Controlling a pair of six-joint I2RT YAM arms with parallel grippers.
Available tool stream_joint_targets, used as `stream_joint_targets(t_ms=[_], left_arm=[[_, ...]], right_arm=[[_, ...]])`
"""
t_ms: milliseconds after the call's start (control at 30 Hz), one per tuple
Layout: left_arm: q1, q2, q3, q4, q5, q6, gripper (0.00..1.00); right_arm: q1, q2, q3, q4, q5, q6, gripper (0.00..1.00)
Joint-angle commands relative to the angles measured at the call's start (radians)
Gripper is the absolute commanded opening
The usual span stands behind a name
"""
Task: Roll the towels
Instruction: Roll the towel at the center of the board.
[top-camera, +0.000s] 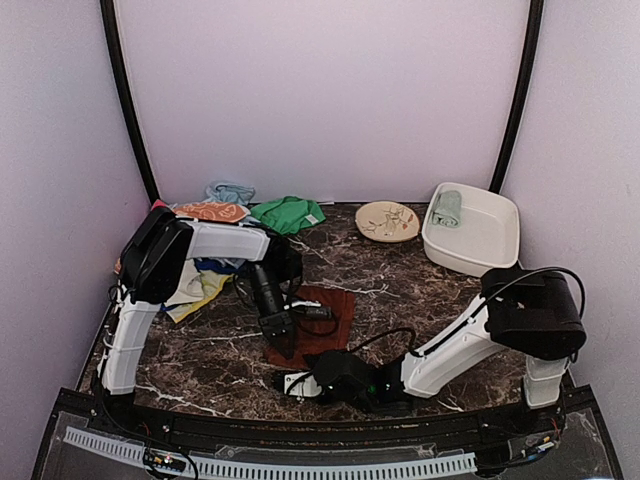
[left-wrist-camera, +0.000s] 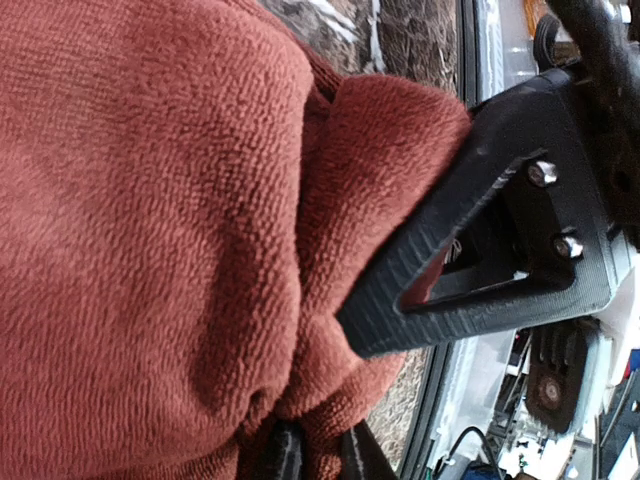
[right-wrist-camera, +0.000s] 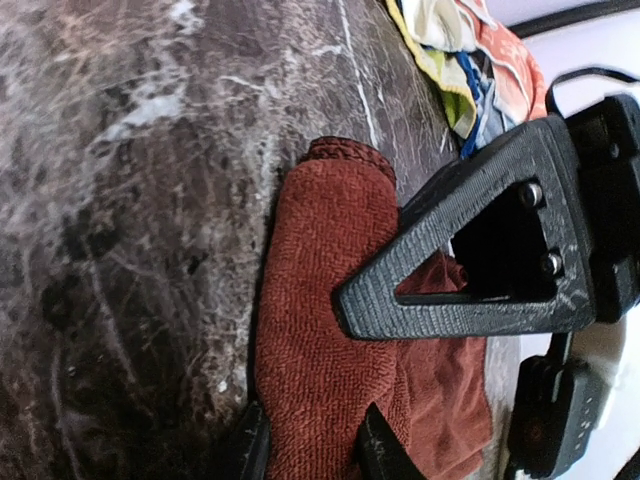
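Observation:
A dark maroon towel (top-camera: 330, 310) lies partly rolled on the marble table (top-camera: 420, 285), near the front centre. My left gripper (top-camera: 281, 342) reaches down onto its near left edge. In the left wrist view the maroon towel (left-wrist-camera: 150, 230) fills the frame, and a bunched fold sits pinched in the left gripper (left-wrist-camera: 320, 385). My right gripper (top-camera: 293, 381) comes in low from the right. Its wrist view shows the towel's rolled end (right-wrist-camera: 320, 260) between the closing jaws of the right gripper (right-wrist-camera: 320, 370). A pale mint towel (top-camera: 447, 208) lies rolled in the white basin (top-camera: 495, 250).
A heap of coloured towels (top-camera: 205, 280) lies at the back left, under and behind the left arm. A green towel (top-camera: 288, 213) sits beside it. A patterned plate (top-camera: 387, 220) stands between the heap and the basin. Dark frame posts rise at both back corners.

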Motion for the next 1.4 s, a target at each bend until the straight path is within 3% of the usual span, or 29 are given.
stream_joint_targets(t_ms=[0,200,233,400,600,800,933,1133,1367], left_arm=[[0.050,-0.068,-0.004,0.104,-0.068,0.001,0.19],[0.167,-0.273,-0.129,0.190,0.022,-0.019,0.26],[0.187,-0.328,-0.176,0.236,0.028,-0.032,0.31],[0.223,-0.545,-0.397,0.425,-0.110,-0.056,0.35],[0.237,-0.703,-0.557,0.542,-0.119,-0.014,0.35],[0.220,-0.718,-0.632,0.582,-0.102,0.029,0.34],[0.146,-0.711,-0.638,0.618,-0.149,0.035,0.34],[-0.005,-0.660,-0.584,0.652,-0.223,0.071,0.34],[-0.054,-0.528,-0.469,0.650,-0.300,0.080,0.30]], right_arm=[[-0.067,-0.015,0.058,-0.242,-0.142,0.243,0.23],[-0.149,-0.058,0.117,-0.411,-0.340,0.404,0.09],[-0.161,-0.061,0.124,-0.427,-0.372,0.425,0.07],[-0.203,-0.059,0.152,-0.487,-0.513,0.490,0.04],[-0.305,-0.044,0.221,-0.590,-0.748,0.606,0.00],[-0.432,0.000,0.209,-0.559,-1.046,0.824,0.00],[-0.502,0.037,0.178,-0.496,-1.188,0.934,0.00],[-0.558,0.081,0.165,-0.457,-1.294,1.035,0.00],[-0.592,0.094,0.145,-0.394,-1.342,1.120,0.00]])
